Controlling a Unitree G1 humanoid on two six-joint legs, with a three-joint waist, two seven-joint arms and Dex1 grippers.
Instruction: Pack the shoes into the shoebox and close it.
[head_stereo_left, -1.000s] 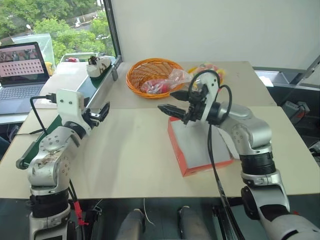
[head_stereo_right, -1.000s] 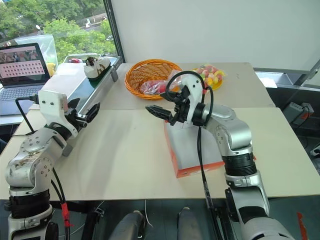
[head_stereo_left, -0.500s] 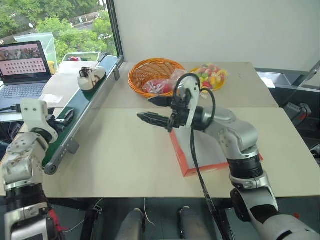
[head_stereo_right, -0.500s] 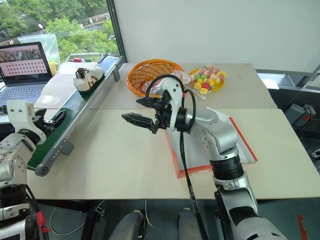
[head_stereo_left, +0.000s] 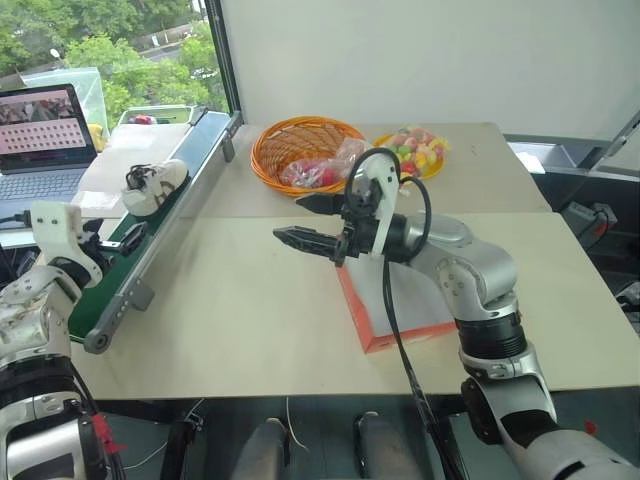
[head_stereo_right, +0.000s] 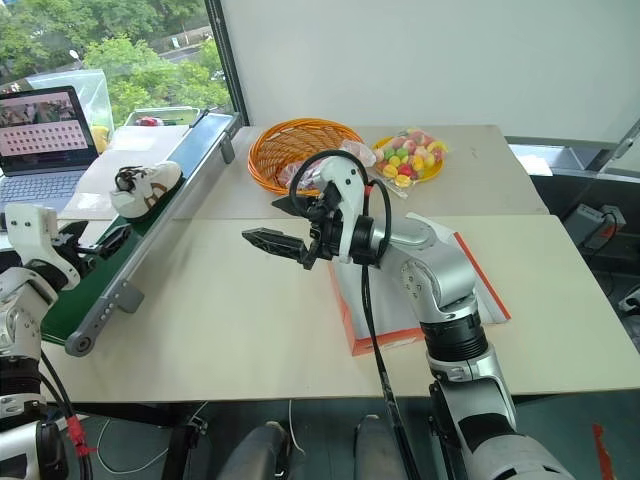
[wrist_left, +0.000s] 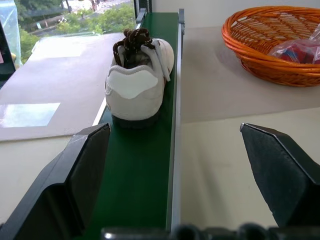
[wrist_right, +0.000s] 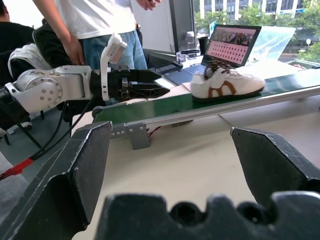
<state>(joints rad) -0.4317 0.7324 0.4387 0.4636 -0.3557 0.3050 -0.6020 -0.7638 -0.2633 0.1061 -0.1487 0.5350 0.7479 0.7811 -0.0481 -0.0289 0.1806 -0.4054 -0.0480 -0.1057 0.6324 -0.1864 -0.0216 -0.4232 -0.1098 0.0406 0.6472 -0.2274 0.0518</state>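
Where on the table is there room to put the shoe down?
The widest bare patch is the near table, between the green conveyor and the red shoebox. The shoebox's white inside looks bare too. It is crowded at the back, where the orange basket sits close to the plate of sweets, and the open right gripper hangs above the table's middle.

The robot's arms are built of rounded silver-grey metal segments joined by black ribbed collars. Each wrist carries a white angular plastic housing. The right gripper (head_stereo_left: 308, 222) and the left gripper (wrist_right: 150, 86) each have two tapered black fingers (wrist_left: 82, 165) with a matte finish. A black cable loops over the right wrist and hangs down beside the forearm; red wiring shows by the left arm's base.
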